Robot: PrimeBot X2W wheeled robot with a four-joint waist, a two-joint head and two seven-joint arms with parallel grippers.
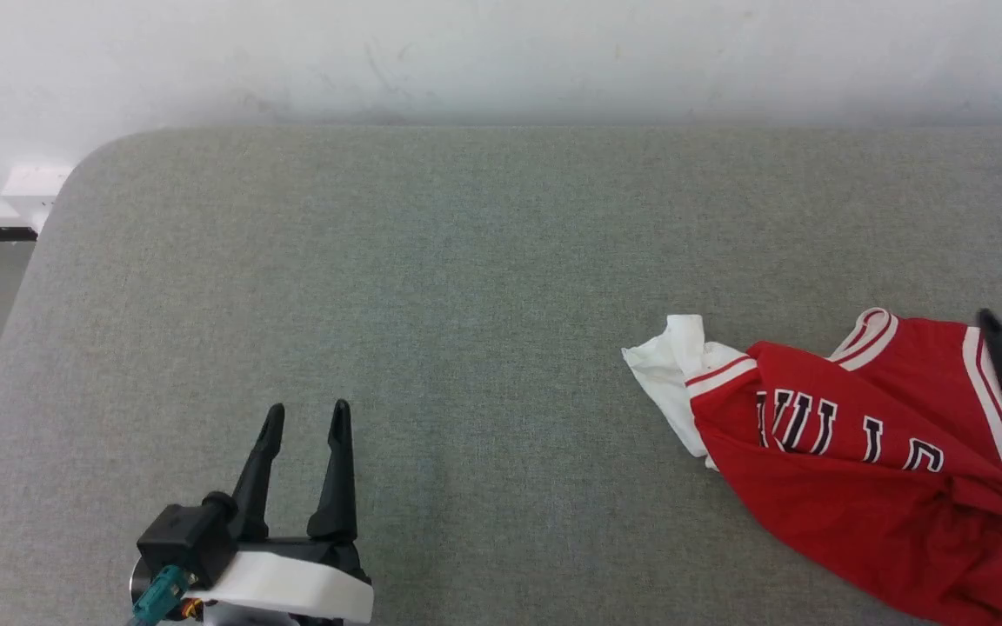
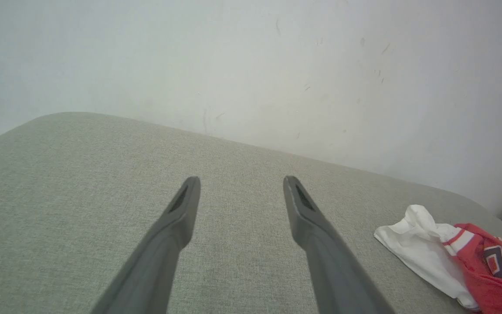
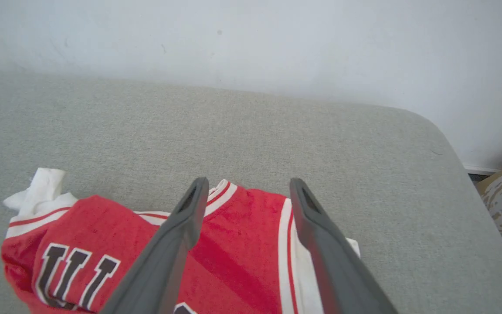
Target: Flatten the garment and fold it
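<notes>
Garment (image 1: 858,461), a red jersey with white sleeves, lies crumpled at the right of a grey padded surface (image 1: 466,304), partly cut off by the head view's edge. Nothing looks flattened or folded; the whole task seems left. Right gripper (image 3: 249,183) hangs over it, jaws wide, holding nothing. Left gripper (image 1: 308,409), jaws wide and empty, sits well apart. Bare surface to the left offers spreading room, up to the wall (image 1: 501,52) behind.
</notes>
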